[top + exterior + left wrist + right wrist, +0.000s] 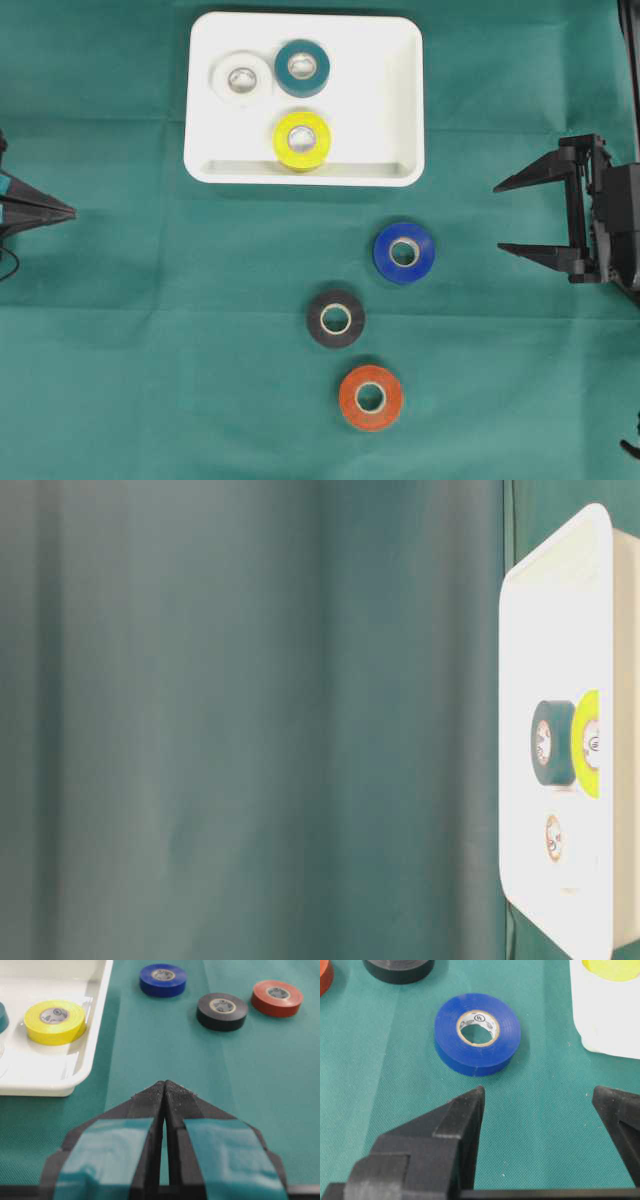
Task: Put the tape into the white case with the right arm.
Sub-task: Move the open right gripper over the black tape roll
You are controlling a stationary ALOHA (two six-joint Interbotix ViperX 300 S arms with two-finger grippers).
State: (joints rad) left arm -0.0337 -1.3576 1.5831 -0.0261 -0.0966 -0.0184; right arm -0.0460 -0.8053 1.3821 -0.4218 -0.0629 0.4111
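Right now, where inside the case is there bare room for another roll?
The white case is bare along its right side. The left is crowded: white roll, teal roll, yellow roll. The right gripper is open.

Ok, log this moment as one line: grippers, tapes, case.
right gripper: open, empty, facing blue tape | left gripper: shut, idle | white case: white, teal, yellow rolls | cloth: blue, black, red rolls

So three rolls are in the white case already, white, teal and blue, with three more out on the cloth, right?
Not quite. The third roll in the white case is the yellow roll, not blue; the overhead view shows it beside the white roll and teal roll. The blue roll lies out on the cloth.
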